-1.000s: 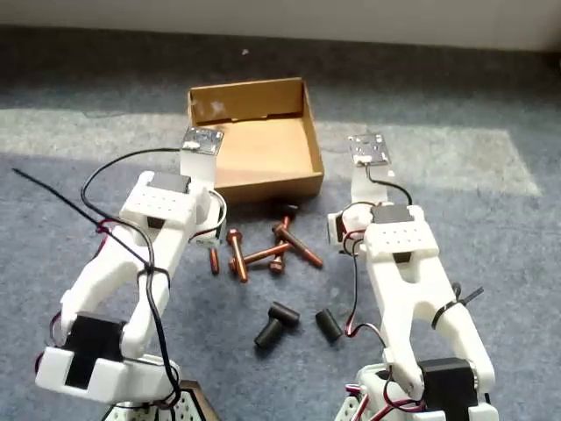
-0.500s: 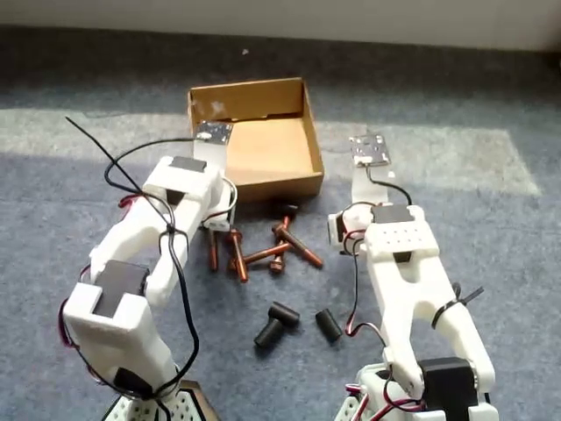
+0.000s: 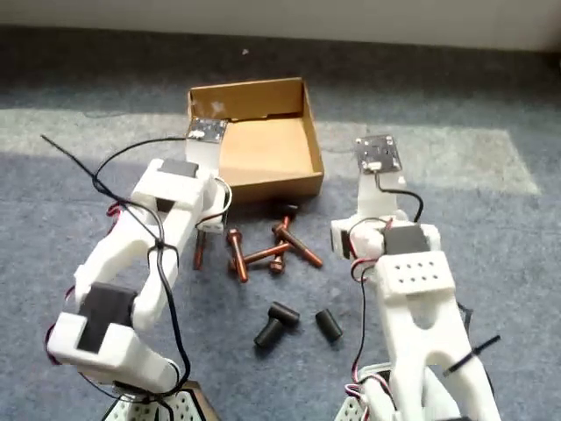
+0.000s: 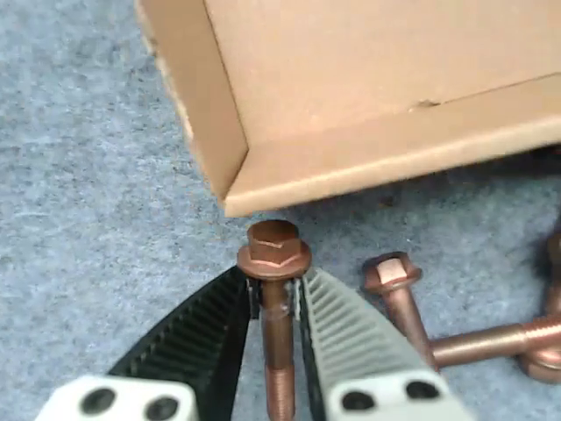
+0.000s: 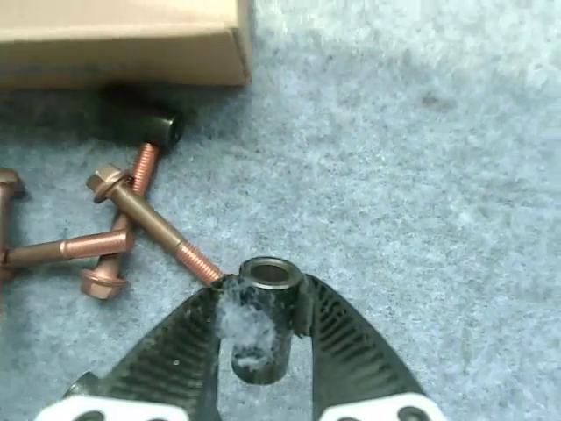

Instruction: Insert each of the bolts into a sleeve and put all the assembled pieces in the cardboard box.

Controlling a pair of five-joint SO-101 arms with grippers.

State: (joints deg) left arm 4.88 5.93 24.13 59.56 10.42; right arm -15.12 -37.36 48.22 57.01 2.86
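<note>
One bolt (image 4: 273, 250) is clamped by its shank in the left claw (image 4: 277, 282) just off the cardboard box's (image 3: 263, 189) near corner, a sleeve (image 5: 261, 338) is clamped in the right claw (image 5: 263, 289), and other bolts (image 3: 263, 254) and spare sleeves (image 3: 276, 323) lie mid-surface, nearer the front edge.

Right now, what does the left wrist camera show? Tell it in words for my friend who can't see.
The left gripper is shut on a copper bolt, gripping its shank just below the hex head. Just beyond the head is a corner of the cardboard box, and more bolts lie on the blue-grey carpet beside it.
</note>
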